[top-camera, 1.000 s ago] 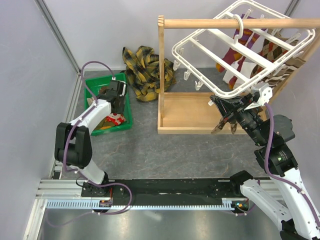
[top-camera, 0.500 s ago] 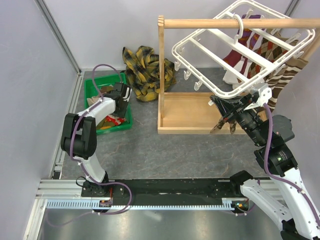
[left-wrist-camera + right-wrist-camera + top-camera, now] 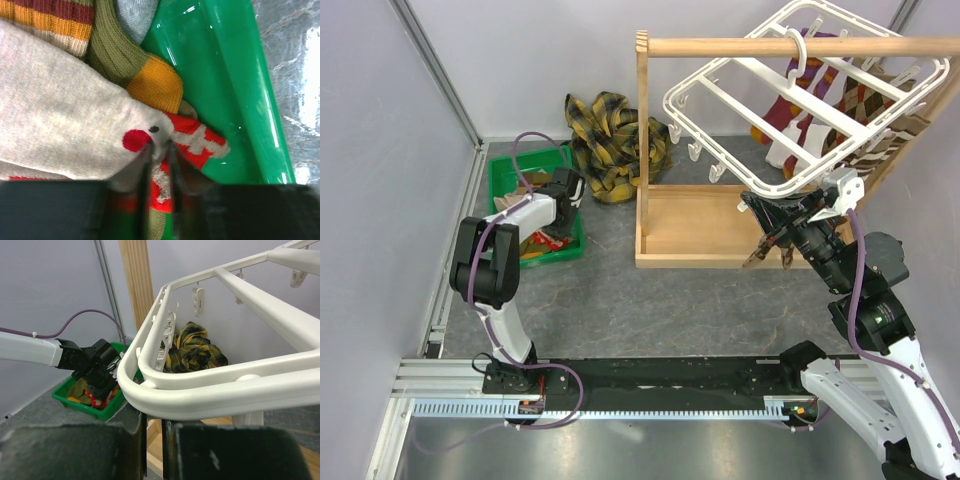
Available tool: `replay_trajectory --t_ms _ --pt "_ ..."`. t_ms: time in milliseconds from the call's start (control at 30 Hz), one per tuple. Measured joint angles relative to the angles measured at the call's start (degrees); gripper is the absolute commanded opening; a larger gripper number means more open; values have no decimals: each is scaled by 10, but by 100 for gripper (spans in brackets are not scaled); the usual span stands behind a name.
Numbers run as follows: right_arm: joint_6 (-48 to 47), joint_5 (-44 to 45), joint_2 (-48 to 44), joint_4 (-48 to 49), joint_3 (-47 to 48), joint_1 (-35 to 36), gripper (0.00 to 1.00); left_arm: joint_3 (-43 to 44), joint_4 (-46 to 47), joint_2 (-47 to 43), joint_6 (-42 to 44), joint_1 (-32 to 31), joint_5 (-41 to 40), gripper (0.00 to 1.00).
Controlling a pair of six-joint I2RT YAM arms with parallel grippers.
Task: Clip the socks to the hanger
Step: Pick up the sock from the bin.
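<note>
My left gripper point(image 3: 566, 190) is down in the green bin point(image 3: 532, 163). In the left wrist view it point(image 3: 159, 148) is shut on a fold of a grey sock with a red dot and a red-and-white patterned end point(image 3: 197, 142). An olive sock with an orange band point(image 3: 150, 80) lies beside it. The white grid hanger point(image 3: 740, 95) hangs tilted from the wooden rod point(image 3: 720, 46). Several argyle and striped socks point(image 3: 798, 118) are clipped at its far side. My right gripper point(image 3: 762, 212) is shut on the hanger's near corner point(image 3: 150, 397), its jaws point(image 3: 155, 432) close together under the rim.
A yellow-and-black plaid cloth point(image 3: 613, 132) lies behind the bin, next to the wooden rack's post point(image 3: 642, 130). The rack's tray point(image 3: 695, 225) sits under the hanger. Empty clips point(image 3: 695, 150) dangle from the hanger's left edge. Walls close in the left and far sides.
My left arm has folded nearer to the bin while its gripper stays in the bin, now lower. The hanger and the clipped socks have swayed a little. The right gripper holds its place.
</note>
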Motion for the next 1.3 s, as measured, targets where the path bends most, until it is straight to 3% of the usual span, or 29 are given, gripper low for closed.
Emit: replay_trajectory --t_ms 33,233,500,667,867,1300 --pt "0 1 0 0 0 0 2 1 -1 1 0 0 -1 2" --pt "0 5 -2 0 0 1 2 10 -23 -18 -4 0 8 2" --pt "0 5 -2 0 0 1 2 21 -35 -167 -35 4 9 2" --pt "1 5 -2 -2 0 1 2 33 -33 -203 -86 17 28 2" --pt "3 5 -2 -2 0 1 2 28 -26 -230 -185 59 97 2" --pt "31 -11 6 5 0 0 1 -96 100 -461 -442 76 304 2"
